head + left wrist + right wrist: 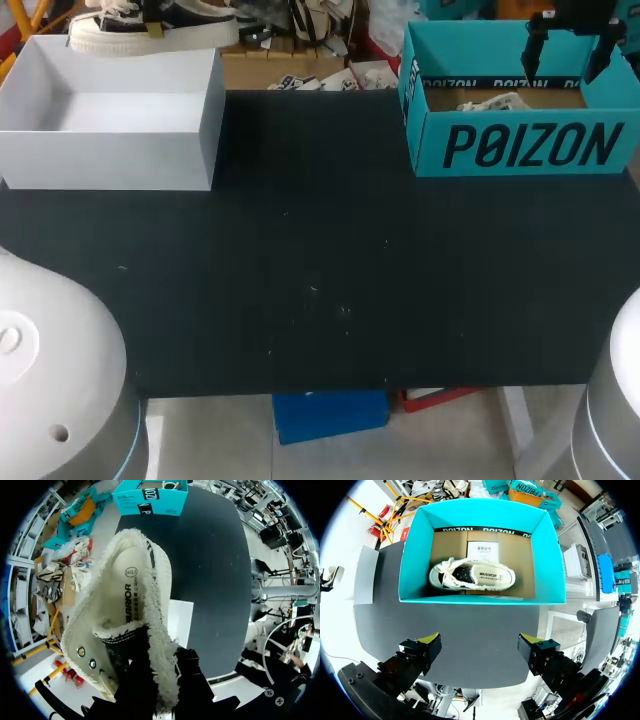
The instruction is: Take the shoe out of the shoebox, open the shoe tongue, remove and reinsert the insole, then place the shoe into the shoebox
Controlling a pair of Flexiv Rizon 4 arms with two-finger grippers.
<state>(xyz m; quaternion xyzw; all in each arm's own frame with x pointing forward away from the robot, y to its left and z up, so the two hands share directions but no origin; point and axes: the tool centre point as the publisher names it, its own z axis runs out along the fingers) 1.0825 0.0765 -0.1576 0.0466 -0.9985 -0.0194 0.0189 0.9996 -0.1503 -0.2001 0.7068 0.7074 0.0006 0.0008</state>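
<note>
Closest to us, our two arm bases sit at the near corners, left (50,370) and right (615,400). The black table (320,280) stretches out between them.

Moving up the table, two containers stand along the far edge, well apart from each other. On our left is the white box (110,120), open on top, and we see only its pale floor and inner walls. On our right is the teal shoebox (520,145), also open.

Our right gripper (481,645) hangs above the shoebox on its near side. Its yellow-tipped fingers (432,639) are spread wide apart and touch nothing. From that wrist we look straight down into the box. The boxed shoe (472,575), a cream low-top, sits upright on the brown cardboard floor, lengthwise across the box. A white printed card (482,547) lies flat just behind it, against the far wall. The teal walls (547,560) surround both.

Over on the far left, our left gripper (162,695) is clamped on the fleece-lined shoe (125,605). Its dark fingers press either side of the collar, though we cannot see their yellow tips from this wrist. The shoe's mouth gapes toward the wrist camera, the printed insole (131,592) is seated inside, and shaggy cream lining runs all around the rim.

From above, that shoe (150,25) is held aloft over the far rim of the white box, sole level.
</note>
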